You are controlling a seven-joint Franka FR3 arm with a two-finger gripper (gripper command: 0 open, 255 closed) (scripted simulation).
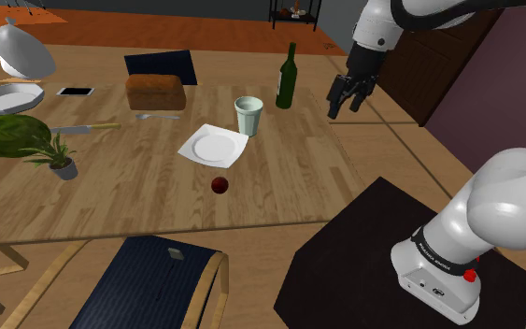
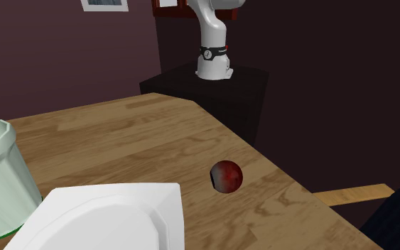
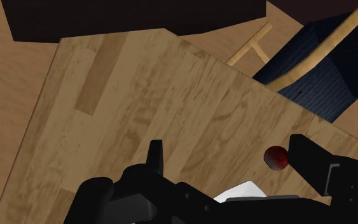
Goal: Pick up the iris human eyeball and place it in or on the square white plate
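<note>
The eyeball (image 1: 219,185) is a small dark red ball resting on the wooden table (image 1: 139,201), just in front of the square white plate (image 1: 214,146). In the second exterior view the eyeball (image 2: 226,176) lies a short way from the corner of the plate (image 2: 113,216), near the table's edge. My black gripper (image 1: 345,107) hangs open high above the table's far right side, well away from both. In the wrist view the gripper (image 3: 229,156) has its fingers spread with nothing between them; the eyeball (image 3: 276,157) shows beside one finger and a corner of the plate (image 3: 241,191) below.
A pale cup (image 1: 248,116) and a green bottle (image 1: 287,77) stand behind the plate. A bread loaf (image 1: 155,92), potted plant (image 1: 57,154), pan (image 1: 7,96) and large green object (image 1: 4,134) occupy the shoulder view's left. A chair (image 1: 149,285) stands at the table's front.
</note>
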